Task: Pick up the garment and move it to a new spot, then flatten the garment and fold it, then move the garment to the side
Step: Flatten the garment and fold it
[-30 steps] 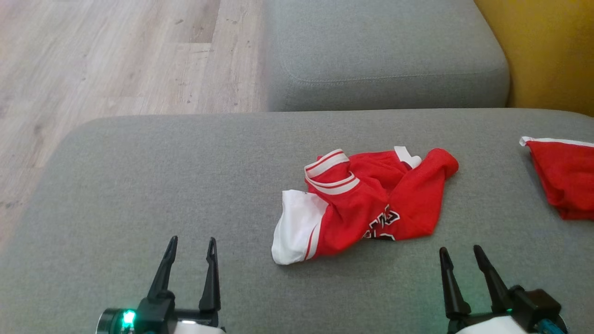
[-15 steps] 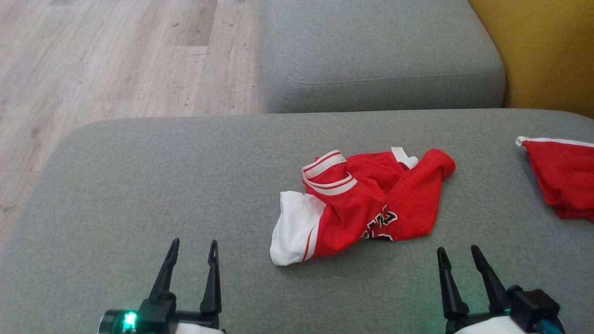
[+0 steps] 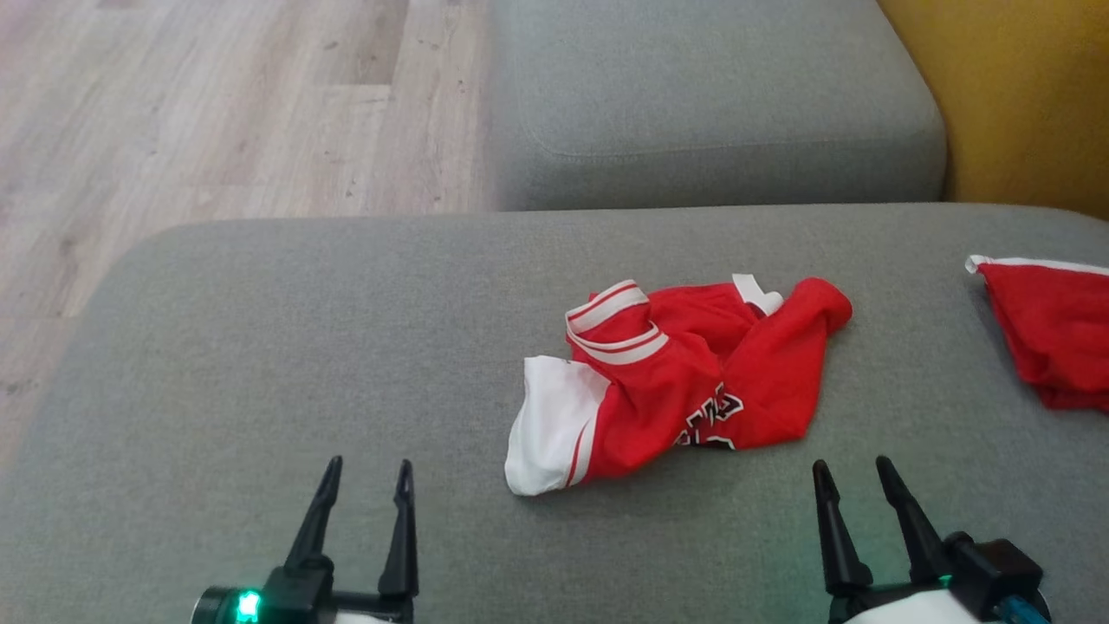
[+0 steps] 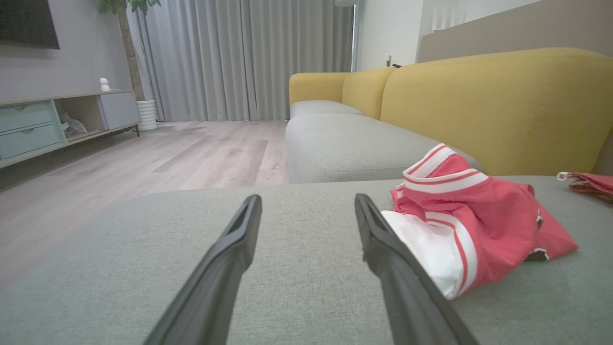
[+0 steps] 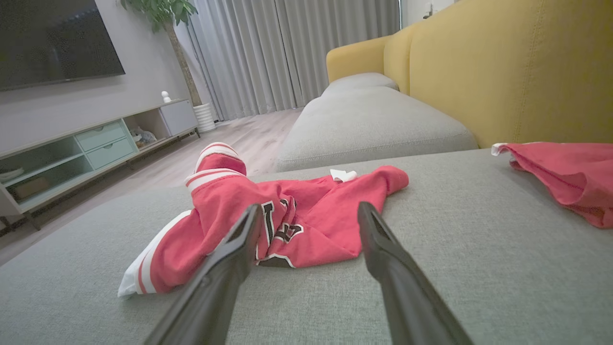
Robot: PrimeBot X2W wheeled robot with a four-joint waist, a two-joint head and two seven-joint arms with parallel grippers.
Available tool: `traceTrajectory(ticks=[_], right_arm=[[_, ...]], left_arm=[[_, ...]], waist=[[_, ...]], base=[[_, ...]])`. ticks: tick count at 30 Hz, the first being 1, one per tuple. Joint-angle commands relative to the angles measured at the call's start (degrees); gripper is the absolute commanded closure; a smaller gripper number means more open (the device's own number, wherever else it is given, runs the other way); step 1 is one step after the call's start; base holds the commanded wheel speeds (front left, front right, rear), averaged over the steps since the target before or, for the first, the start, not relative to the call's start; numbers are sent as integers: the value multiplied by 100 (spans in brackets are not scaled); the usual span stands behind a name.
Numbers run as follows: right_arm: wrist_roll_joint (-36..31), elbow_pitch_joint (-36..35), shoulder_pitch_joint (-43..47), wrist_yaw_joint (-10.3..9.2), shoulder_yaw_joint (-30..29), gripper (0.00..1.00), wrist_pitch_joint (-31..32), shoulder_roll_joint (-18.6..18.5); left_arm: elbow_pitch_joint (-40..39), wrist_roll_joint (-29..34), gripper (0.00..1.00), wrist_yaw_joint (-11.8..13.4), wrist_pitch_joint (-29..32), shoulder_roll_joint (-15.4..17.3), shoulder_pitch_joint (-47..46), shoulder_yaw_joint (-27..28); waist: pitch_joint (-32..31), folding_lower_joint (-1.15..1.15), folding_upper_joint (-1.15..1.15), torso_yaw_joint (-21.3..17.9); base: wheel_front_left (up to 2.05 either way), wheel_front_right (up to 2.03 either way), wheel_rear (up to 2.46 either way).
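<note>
On the cushion (image 3: 260,347), garment (image 3: 693,381) runs near-left to far-right.

The left gripper (image 3: 369,464) sits low at the near left, its two dark fingers (image 3: 314,520) spread apart, holding nothing and pointing toward the far side, with a green light (image 3: 248,604) glowing at its base. The right gripper (image 3: 849,462) sits at the near right, jaws likewise parted and empty, leaning slightly leftward, with a pale forearm (image 3: 901,608) just behind it.
</note>
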Motion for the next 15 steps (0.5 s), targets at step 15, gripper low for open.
traceTrajectory(ticks=[15], right_arm=[[-77, -263, -744, 39, 496, 0, -22, -206]], left_arm=[[751, -512, 0, -715, -53, -30, -2228, -547]], waist=[[1040, 0, 0, -992]], base=[[0, 0, 0]])
